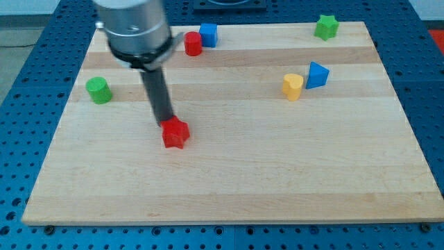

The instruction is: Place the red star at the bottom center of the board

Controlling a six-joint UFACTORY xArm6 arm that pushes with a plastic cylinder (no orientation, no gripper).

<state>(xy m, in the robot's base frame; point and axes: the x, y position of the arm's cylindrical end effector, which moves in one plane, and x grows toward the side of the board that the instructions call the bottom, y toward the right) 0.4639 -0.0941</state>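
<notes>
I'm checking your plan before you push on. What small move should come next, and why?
Probably a short push toward the view's bottom and a little right. My tip sits against the top-left edge of the red star, which lies left of centre and about halfway down the board. No other block stands between it and the bottom centre.

A shiny silver cylindrical housing with a dark lower band carries a straight dark rod ending in my tip (167,122).
</notes>
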